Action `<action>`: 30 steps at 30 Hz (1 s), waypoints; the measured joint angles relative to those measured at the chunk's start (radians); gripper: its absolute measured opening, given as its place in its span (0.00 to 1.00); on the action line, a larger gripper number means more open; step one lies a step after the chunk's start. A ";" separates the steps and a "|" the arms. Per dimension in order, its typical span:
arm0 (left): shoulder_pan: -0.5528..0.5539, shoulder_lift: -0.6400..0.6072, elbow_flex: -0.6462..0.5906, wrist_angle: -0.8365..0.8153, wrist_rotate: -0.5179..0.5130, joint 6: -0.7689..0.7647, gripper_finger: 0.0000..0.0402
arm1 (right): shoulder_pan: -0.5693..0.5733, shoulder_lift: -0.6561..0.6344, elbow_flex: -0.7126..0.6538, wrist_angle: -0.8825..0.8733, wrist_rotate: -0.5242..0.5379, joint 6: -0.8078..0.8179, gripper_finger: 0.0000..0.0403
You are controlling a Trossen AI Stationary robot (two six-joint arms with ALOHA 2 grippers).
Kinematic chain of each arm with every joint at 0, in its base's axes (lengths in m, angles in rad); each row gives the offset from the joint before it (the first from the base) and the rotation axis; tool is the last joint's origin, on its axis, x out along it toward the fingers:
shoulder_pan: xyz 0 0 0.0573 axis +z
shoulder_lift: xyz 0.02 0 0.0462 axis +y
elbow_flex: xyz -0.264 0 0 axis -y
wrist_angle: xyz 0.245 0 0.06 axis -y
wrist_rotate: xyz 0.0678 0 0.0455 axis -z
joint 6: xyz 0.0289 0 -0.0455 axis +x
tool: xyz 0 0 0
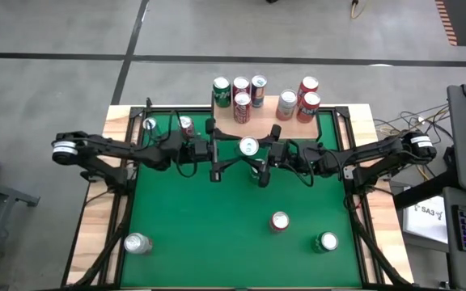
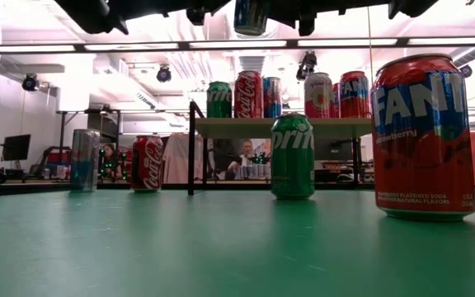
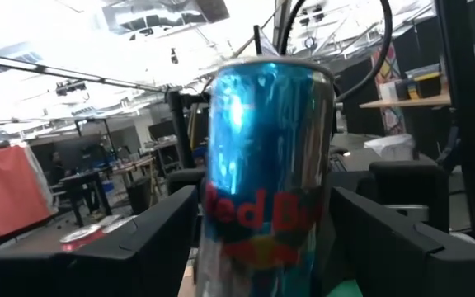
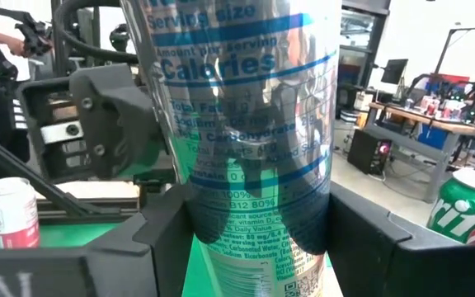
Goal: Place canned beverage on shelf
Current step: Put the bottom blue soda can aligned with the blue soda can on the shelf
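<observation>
Blue Red Bull can [image 3: 266, 165] reads "Calories" in the right wrist view.

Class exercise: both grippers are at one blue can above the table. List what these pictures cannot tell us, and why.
- Which gripper bears the Red Bull can: each wrist view shows its own fingers around it.
- Its height above the table: the low view's top edge cuts it off.
</observation>
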 joint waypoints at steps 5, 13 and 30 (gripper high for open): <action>0.000 0.056 0.039 0.006 0.001 0.004 0.65 | 0.000 0.000 0.000 -0.001 0.000 0.000 0.52; -0.001 0.059 0.040 0.008 -0.001 0.010 0.53 | 0.000 0.000 0.000 -0.007 0.001 0.000 0.52; 0.000 -0.064 -0.037 -0.045 -0.152 0.062 0.48 | 0.001 -0.083 0.040 -0.194 0.100 0.096 0.80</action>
